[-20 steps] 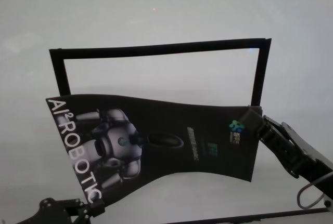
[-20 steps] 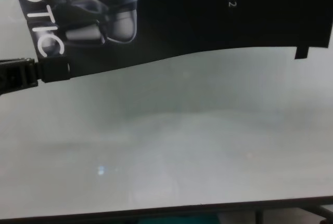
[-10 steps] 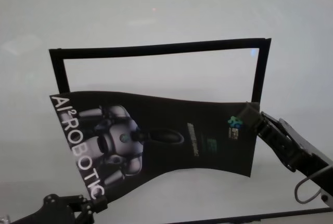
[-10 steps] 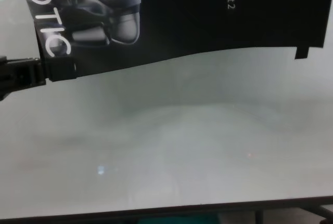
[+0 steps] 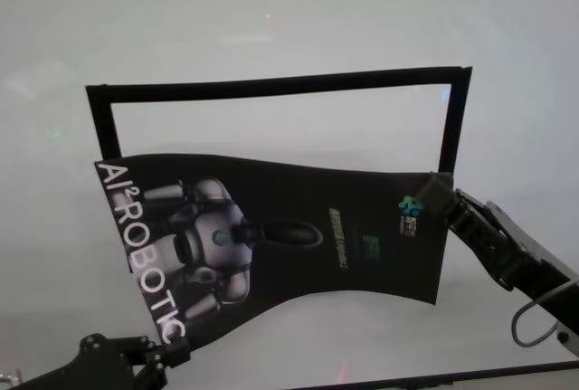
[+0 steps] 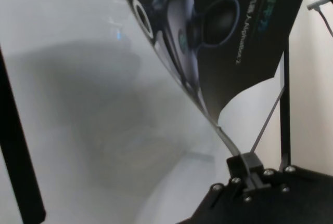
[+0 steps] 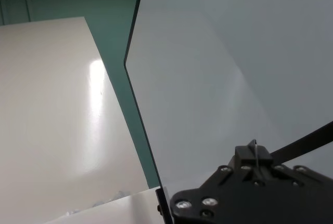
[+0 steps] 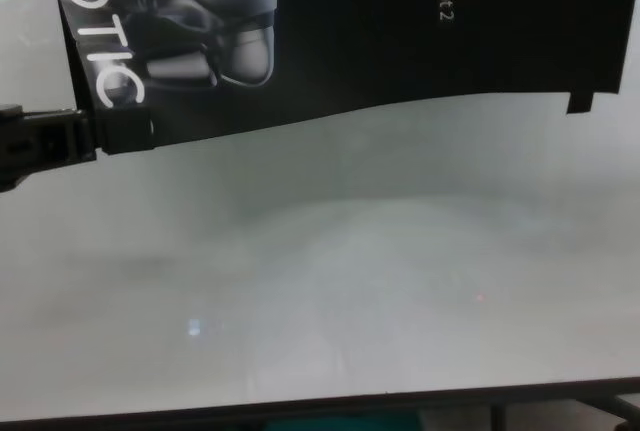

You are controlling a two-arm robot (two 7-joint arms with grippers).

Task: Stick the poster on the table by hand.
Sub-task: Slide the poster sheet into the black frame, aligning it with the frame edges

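Note:
The poster (image 5: 298,236) is a black glossy sheet with a grey robot picture and white "AI²ROBOTIC" letters. It hangs bowed just above the table (image 5: 271,10), partly over a frame of black tape. My left gripper (image 5: 174,352) is shut on its near left corner, below the letters. The chest view shows that grip (image 8: 120,131) under the poster's (image 8: 400,31) lower edge. My right gripper (image 5: 436,198) is shut on the poster's far right corner. In the left wrist view the poster (image 6: 218,37) curves away from the left gripper (image 6: 244,164).
Black tape strips (image 5: 271,85) form three sides of a rectangle on the table, with side strips at the left (image 5: 104,123) and right (image 5: 450,128). The table's near dark edge (image 8: 400,403) runs below. A grey cable loop (image 5: 534,318) hangs from the right arm.
The poster's left end has shifted a little to the right and farther onto the table with my left gripper. The right gripper has also moved a little toward the far side.

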